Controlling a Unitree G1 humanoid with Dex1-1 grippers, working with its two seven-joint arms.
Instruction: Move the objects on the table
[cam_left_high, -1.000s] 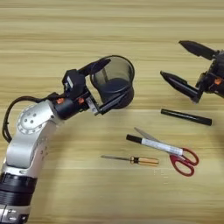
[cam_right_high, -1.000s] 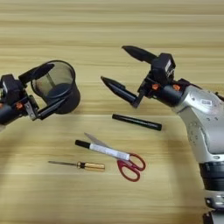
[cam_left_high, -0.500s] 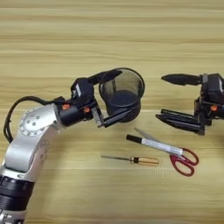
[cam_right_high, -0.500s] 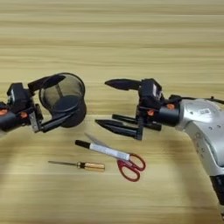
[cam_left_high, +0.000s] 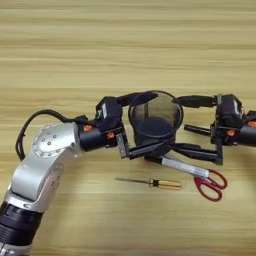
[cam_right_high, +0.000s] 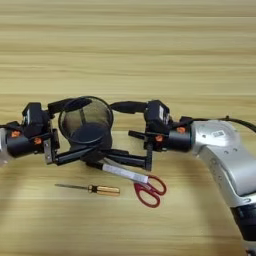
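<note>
Filling the view, the wooden tabletop (cam_left_high: 125, 45) lies beneath a black wire-mesh pen cup (cam_left_high: 155, 121) upright at centre, clamped between the left gripper's (cam_left_high: 148, 121) fingers. The right gripper (cam_right_high: 121, 133) sits just right of it, fingers spread apart. Below lie red-handled scissors (cam_left_high: 200, 177), a white marker (cam_right_high: 120, 171) and an amber-handled screwdriver (cam_left_high: 150, 182).

No objects other than the task items and the robot are seen in either view.
</note>
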